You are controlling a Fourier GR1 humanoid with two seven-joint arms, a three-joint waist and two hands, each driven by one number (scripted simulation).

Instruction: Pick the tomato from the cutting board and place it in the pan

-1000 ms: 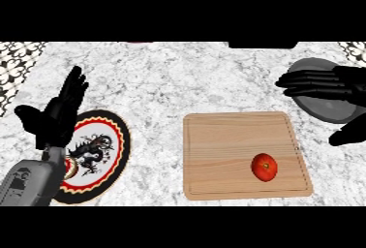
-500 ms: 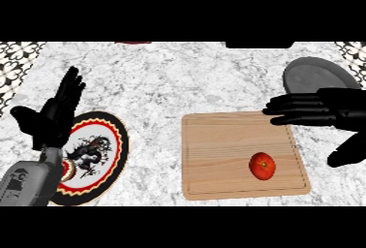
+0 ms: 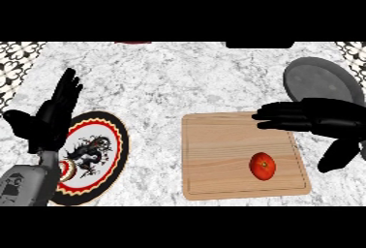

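- Tomato (image 3: 262,165) sits on the cutting board (image 3: 214,155), in its right half, closer to the near edge than the far one, with bare wood all round it.
- Right hand (image 3: 318,118) hovers over the board's far right corner, fingers straight and pointing left along the far edge, thumb hanging down just outside the right edge. It holds nothing and is apart from the tomato.
- Pan (image 3: 318,77) lies on the bench (image 3: 178,77) beyond the board's far right corner, close to the view's right edge; the right hand hides its near rim.
- Left hand (image 3: 50,116) rests at the left, fingers up and relaxed, by the left rim of the plate (image 3: 100,145).
- Open marble runs between plate and board, and wide across the bench past the board's far edge.
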